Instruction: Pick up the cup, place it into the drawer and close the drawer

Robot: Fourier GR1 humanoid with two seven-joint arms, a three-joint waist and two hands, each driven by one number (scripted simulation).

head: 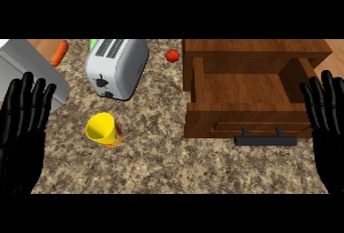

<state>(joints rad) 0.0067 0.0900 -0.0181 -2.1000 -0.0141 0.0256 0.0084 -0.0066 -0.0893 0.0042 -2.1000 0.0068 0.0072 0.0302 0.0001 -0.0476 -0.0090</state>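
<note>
We see the yellow cup [103, 129] tipped, mouth away from us and leftward, drawer [245, 91] open, left hand [23, 113] and right hand [326, 109] open, empty.

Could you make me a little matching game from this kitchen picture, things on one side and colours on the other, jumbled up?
Things:
1. cup
2. toaster
3. drawer
4. drawer handle

Colours:
A. brown wood
B. black
C. yellow
D. silver grey

Pairs: 1-C, 2-D, 3-A, 4-B
</note>
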